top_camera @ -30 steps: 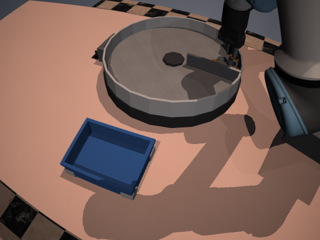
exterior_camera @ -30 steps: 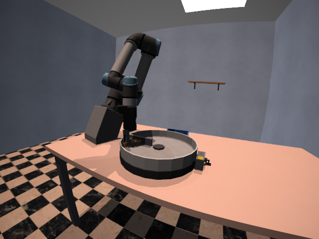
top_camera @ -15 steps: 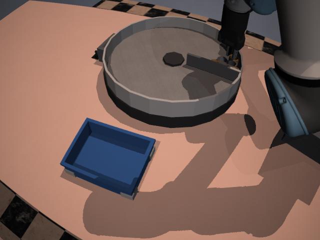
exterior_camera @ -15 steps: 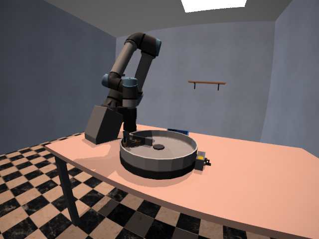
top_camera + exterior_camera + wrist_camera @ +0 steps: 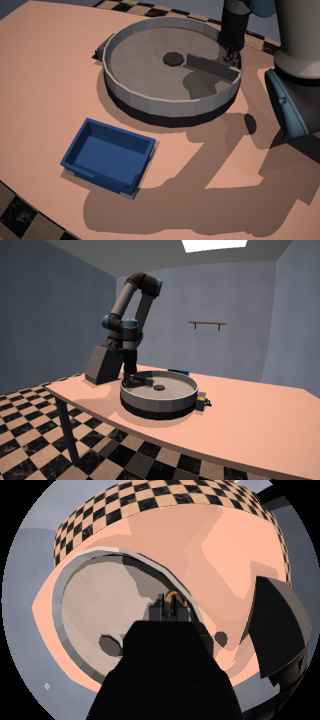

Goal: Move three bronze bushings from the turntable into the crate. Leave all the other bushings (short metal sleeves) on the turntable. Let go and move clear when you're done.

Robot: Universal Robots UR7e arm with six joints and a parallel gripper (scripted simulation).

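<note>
My gripper [image 5: 231, 58] [image 5: 168, 600] points down inside the rim of the turntable [image 5: 136, 59] [image 5: 178, 390] [image 5: 95, 600], at the side near the arm's base. Its fingers stand partly open, low among a tight cluster of bushings. A bronze bushing [image 5: 175, 592] shows as an orange ring at the fingertips in the wrist view. More bronze [image 5: 214, 60] [image 5: 138, 382] shows beside the divider. Grey bushings [image 5: 232, 63] stand in front of the fingers. Fingers and rim hide parts of the cluster, and whether a finger touches a bushing is unclear. The blue crate [image 5: 118, 134] [image 5: 178, 372] is empty.
A grey upright divider [image 5: 206, 66] [image 5: 149, 381] crosses from near the dark hub [image 5: 173, 59] [image 5: 159, 387] to the raised rim, close to the fingers. A grey box with a yellow patch [image 5: 201, 401] sits outside the rim. The arm's base is close by.
</note>
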